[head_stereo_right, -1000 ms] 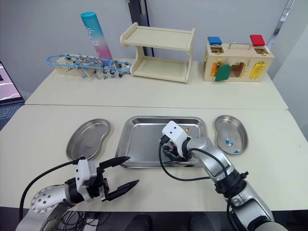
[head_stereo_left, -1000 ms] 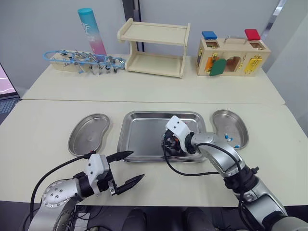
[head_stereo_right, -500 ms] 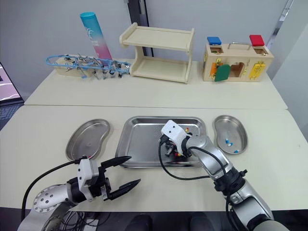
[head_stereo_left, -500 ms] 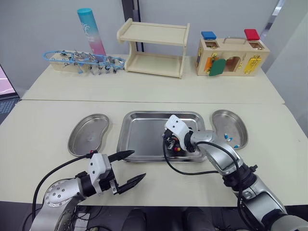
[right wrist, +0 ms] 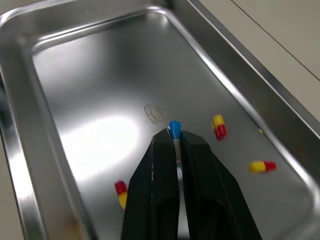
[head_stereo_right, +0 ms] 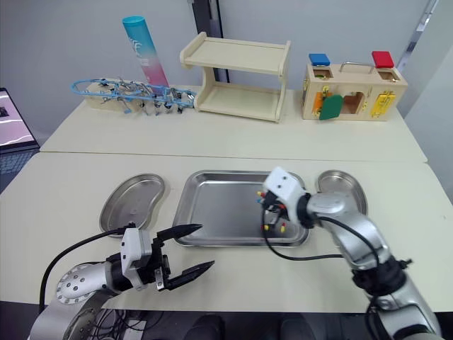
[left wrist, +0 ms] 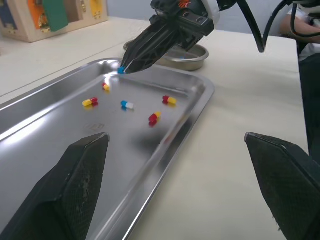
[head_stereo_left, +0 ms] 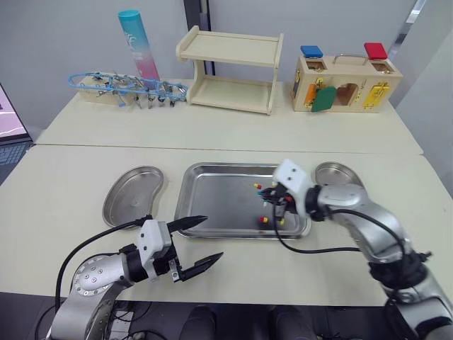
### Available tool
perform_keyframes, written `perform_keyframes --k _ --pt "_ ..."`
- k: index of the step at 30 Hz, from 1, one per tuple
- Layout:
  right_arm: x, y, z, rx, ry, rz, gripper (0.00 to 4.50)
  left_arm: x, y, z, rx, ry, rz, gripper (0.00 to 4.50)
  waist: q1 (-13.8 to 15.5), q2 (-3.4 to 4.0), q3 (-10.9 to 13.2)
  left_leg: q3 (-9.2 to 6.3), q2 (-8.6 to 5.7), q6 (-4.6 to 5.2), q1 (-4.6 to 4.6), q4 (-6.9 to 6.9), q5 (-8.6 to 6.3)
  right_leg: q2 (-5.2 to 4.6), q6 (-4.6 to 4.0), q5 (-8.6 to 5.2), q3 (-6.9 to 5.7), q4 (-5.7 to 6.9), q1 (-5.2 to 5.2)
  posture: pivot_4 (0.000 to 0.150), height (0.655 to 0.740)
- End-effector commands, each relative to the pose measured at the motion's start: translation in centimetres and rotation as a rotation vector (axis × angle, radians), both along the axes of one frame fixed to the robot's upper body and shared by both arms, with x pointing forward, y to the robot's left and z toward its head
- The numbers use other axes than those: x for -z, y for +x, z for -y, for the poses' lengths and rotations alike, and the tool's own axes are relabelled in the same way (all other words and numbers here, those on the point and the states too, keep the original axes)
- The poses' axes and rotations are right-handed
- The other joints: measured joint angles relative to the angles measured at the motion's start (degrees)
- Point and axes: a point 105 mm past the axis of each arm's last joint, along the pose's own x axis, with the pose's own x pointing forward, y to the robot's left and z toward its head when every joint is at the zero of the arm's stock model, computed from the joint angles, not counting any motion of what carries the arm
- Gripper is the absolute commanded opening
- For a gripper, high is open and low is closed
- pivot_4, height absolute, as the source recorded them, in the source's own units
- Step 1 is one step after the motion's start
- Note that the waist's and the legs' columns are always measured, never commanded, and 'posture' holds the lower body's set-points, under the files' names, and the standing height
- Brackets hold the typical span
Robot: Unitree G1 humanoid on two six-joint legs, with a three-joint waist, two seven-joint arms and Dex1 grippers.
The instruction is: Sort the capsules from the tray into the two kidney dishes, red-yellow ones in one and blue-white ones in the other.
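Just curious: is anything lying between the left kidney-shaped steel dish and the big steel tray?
No. In the left eye view, the strip of cream table between the kidney-shaped steel dish and the rectangular steel tray is bare.

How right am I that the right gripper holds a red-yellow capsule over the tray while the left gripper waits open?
Not quite: it is a blue-white capsule, not a red-yellow one. The right wrist view shows the right gripper shut on it over the tray; the left gripper is open.
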Motion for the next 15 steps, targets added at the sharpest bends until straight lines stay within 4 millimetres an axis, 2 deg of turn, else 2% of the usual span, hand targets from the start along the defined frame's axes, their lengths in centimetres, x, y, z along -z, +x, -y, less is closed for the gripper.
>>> perform_keyframes --k 1,8,13,15 --pt "-2.3 -0.2 3.9 0.108 0.01 0.046 0.01 -1.5 -0.6 1.5 0.086 -0.027 0.039 4.5 0.0 0.0 0.0 0.01 0.0 0.0 0.01 0.0 0.0 -0.01 0.0 0.0 0.0 0.0 0.0 0.15 0.74" --pt "-1.0 -0.7 11.1 0.33 -0.076 -0.015 0.01 -1.7 -0.9 2.7 0.184 -0.029 0.013 4.5 -0.2 0.0 0.0 0.04 0.0 0.01 0.02 -0.01 0.0 0.0 0.0 0.0 0.03 0.0 -0.01 0.15 0.74" --pt "0.8 -0.3 13.6 0.463 -0.085 -0.071 0.01 -2.3 -0.7 3.3 0.222 -0.029 0.041 4.5 -0.2 0.0 0.0 0.06 0.0 0.0 0.03 0.02 0.0 0.0 0.0 0.0 0.05 0.02 0.02 0.15 0.74" --pt "1.1 -0.2 13.9 0.478 -0.086 -0.074 0.62 -2.4 -0.6 3.4 0.222 -0.033 0.046 4.5 -0.2 0.0 0.0 0.06 0.0 0.01 0.03 0.02 0.0 0.0 0.0 0.0 0.05 0.0 0.02 0.15 0.74"
